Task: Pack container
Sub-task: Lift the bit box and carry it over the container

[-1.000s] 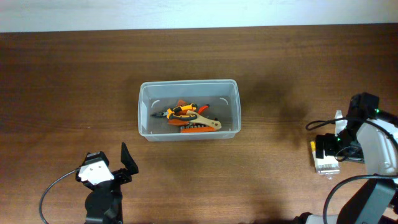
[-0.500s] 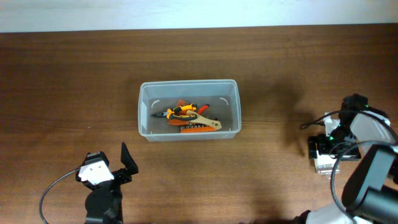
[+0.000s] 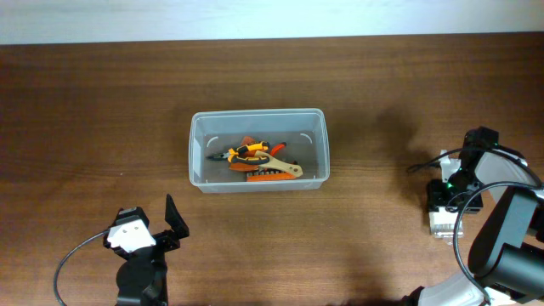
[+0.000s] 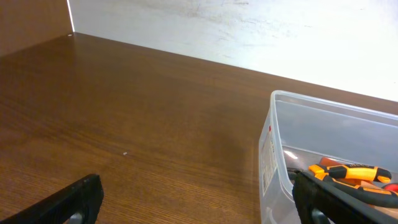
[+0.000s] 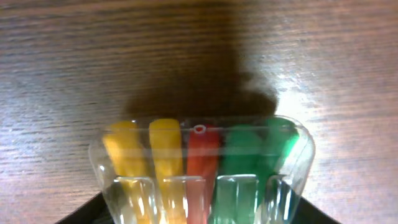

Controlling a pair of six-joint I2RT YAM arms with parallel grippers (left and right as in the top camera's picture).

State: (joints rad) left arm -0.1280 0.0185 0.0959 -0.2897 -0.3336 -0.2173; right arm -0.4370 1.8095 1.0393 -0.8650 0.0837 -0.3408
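Right claw [image 5: 198, 213] astride small box [image 5: 202, 171], grip unclear, its coloured bits [image 5: 165, 155] wrist-view only; left claw [image 4: 196, 199] wide, empty.

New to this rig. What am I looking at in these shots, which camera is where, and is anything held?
Two robot arms work at a wooden table. The overhead view looks straight down; the other two come from cameras on each wrist. A clear container in the middle holds orange and yellow hand tools. The left gripper sits open and empty near it. The right gripper has a finger on each side of a small clear box of yellow, red and green bits; whether it is clamped is unclear.
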